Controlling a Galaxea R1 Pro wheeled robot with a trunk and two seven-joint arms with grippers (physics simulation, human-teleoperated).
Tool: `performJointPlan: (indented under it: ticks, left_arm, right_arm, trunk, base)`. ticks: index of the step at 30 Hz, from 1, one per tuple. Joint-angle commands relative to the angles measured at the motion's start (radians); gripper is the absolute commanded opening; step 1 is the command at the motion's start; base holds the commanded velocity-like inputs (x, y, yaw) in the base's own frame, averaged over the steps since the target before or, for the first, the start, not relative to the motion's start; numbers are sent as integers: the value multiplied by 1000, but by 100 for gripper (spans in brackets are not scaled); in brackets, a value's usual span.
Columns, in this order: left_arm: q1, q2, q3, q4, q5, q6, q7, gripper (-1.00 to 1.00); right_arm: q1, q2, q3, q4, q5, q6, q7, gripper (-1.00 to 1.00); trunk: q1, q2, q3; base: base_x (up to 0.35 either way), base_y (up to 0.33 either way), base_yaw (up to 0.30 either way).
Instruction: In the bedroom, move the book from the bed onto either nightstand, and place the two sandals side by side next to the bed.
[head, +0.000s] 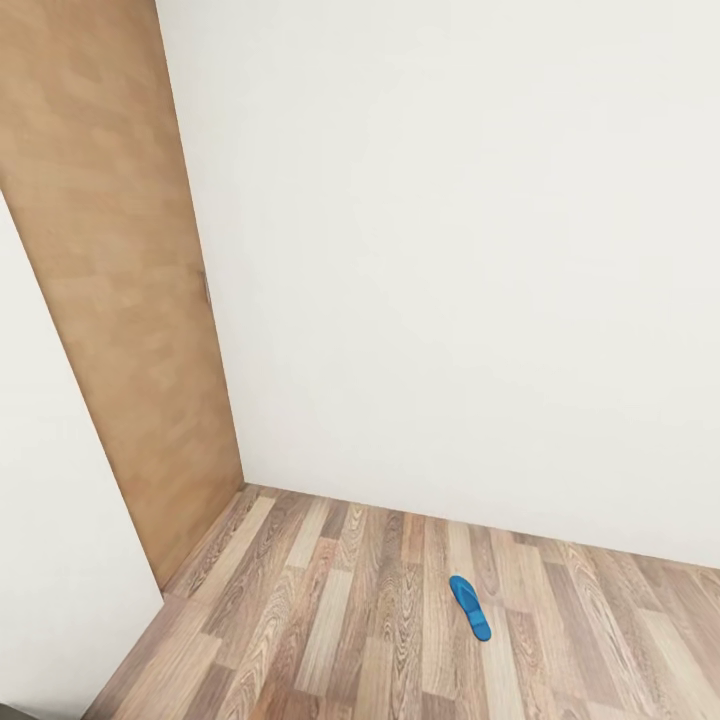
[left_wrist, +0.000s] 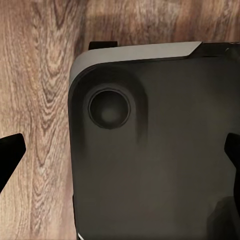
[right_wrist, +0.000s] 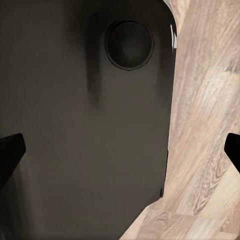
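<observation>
One bright blue sandal (head: 470, 606) lies flat on the wood-plank floor (head: 330, 620) of the bedroom, a little way out from the white wall. The book, the bed and the nightstand are out of view. In the left wrist view my left gripper (left_wrist: 120, 160) is open, its dark fingertips (left_wrist: 11, 150) far apart at the picture's edges, over my own dark grey base (left_wrist: 155, 150). In the right wrist view my right gripper (right_wrist: 120, 152) is open as well, nothing between its fingertips (right_wrist: 11, 150), above the same kind of dark base panel (right_wrist: 85, 110).
A tan wooden door (head: 120, 280) stands at the left, meeting the white wall (head: 460, 260) in a corner. Another white wall face (head: 60, 540) juts in at the near left. Floor runs open to the right of the sandal.
</observation>
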Motion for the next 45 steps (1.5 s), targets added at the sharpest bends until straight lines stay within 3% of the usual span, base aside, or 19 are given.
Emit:
performJointPlan:
  ticks: [1,39,45]
  left_arm:
    - [0,0,0,-1,-1,-1,0,100]
    - [0,-1,0,-2,-1,-3,0,100]
    - [35,25,-22,32,1,18,7,100]
  right_arm:
    - [0,0,0,0,0,0,0,100]
    - [0,0,3,0,2,-1,0,100]
    - [15,-3,5,-6,8,4,2,100]
  trunk:
    - [0,0,-1]
    - [0,0,-1]
    - [0,0,-1]
  base:
    - [2,0,1]
    - [277,0,0]
    - [0,0,0]
